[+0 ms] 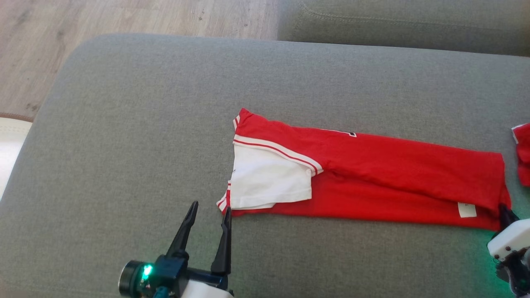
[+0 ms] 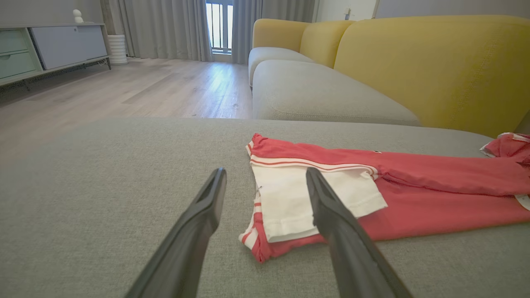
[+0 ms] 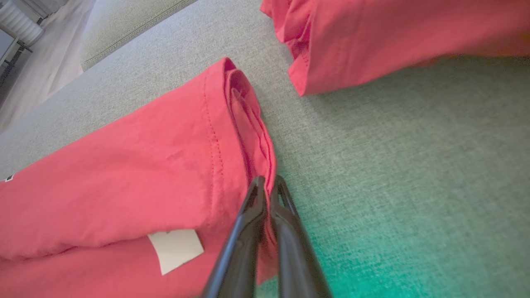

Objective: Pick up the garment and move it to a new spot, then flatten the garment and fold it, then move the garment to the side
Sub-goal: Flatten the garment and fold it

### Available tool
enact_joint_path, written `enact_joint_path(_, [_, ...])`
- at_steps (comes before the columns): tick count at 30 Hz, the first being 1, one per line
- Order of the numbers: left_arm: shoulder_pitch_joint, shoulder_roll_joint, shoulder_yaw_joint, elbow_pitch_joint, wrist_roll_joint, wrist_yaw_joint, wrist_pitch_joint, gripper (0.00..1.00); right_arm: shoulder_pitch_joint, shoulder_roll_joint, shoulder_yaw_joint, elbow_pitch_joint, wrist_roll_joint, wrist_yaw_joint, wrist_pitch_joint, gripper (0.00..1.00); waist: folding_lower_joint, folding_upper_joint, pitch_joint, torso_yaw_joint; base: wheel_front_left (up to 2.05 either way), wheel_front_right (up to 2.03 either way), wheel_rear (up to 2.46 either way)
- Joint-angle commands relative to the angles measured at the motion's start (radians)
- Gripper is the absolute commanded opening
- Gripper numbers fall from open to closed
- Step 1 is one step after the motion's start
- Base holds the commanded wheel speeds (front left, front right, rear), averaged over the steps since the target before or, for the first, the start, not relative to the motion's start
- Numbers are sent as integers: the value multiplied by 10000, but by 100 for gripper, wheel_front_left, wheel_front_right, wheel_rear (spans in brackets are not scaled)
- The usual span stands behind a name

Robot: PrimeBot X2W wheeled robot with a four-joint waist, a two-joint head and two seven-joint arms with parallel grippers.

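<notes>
The garment (image 1: 372,178) is a red shirt with a white, red-striped sleeve, folded into a long strip across the grey cushion (image 1: 136,136). My left gripper (image 1: 209,215) is open just off the garment's near left corner, its right finger tip beside the striped hem; the left wrist view shows that corner (image 2: 290,203) between the spread fingers (image 2: 327,198). At the garment's near right corner my right gripper (image 1: 503,211) is shut on the red hem, and the right wrist view shows the hem's edge (image 3: 248,136) pinched between the two closed fingers (image 3: 254,198). A white label (image 3: 176,248) lies beside them.
Another red cloth (image 1: 522,153) lies at the cushion's right edge, close to the garment's right end. A second grey cushion (image 1: 405,25) and yellow sofa backs (image 2: 434,62) stand beyond. Wooden floor (image 1: 41,49) lies off the far left edge.
</notes>
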Motion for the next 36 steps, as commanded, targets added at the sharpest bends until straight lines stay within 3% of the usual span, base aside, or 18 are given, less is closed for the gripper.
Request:
enact_joint_path(1, [-170, -47, 411, -243, 117, -57, -124, 100, -107, -333, 231, -409, 90, -9, -129, 0, 0, 0, 6, -7, 0, 0, 0])
enact_joint_path(11, [-74, -215, 593, -71, 305, -350, -124, 100, -164, -441, 1026, -1588, 961, -9, -477, 0, 0, 0, -98, 68, 0, 0, 0])
enact_joint_path(23, [126, -289, 589, 213, 390, -640, -124, 100, -500, 138, 3969, -4533, 1818, -9, 197, 0, 0, 0, -643, 688, 0, 0, 0])
enact_joint_path(28, [96, -326, 469, 342, 405, -754, -123, 100, -1065, 609, 5283, -4438, 1962, -9, 407, 0, 0, 0, -658, 1189, 0, 0, 0])
enact_joint_path(36, [-50, -451, 353, 524, 410, -847, -123, 100, -2131, 1073, 6850, -3272, 2359, -9, 133, 0, 0, 0, -512, 2023, 0, 0, 0])
